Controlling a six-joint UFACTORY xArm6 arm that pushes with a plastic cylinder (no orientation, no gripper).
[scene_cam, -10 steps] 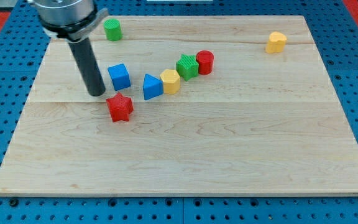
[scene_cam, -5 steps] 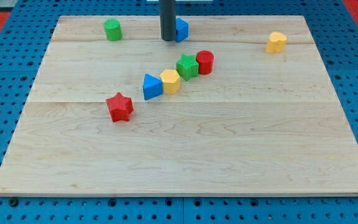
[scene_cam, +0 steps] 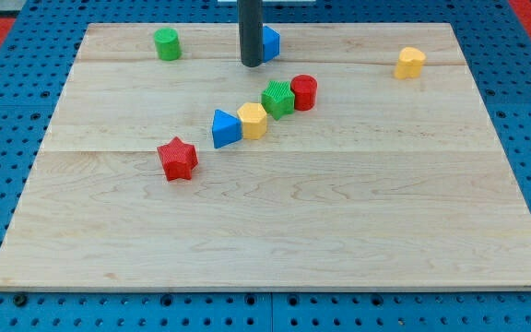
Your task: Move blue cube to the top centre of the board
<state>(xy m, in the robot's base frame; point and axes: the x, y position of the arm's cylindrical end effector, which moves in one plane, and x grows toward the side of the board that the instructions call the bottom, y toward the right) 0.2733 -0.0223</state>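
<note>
Blue cube sits at the board's top centre!
The wooden board (scene_cam: 275,231) spreads wide; my tip (scene_cam: 252,64), a bare rod with no fingers to tell of, touches the blue cube (scene_cam: 270,41) on its left, just by the top edge.

Illumination is bright, even and diffuse across the whole tabletop (scene_cam: 275,231). No hard glare or hot spots register on the pale wood; grain lines and board seams read clearly. Shadows are soft and short: a faint dark patch sits under the red star block (scene_cam: 178,159) and at the base of the other blocks, which suggests overhead lighting. The dark rod shows a mild vertical sheen down to my tip (scene_cam: 252,64). Focus is sharp from bottom edge to top. Colours are saturated. No motion blur noted. Edges appear straight, with perspective narrowing only.
</note>
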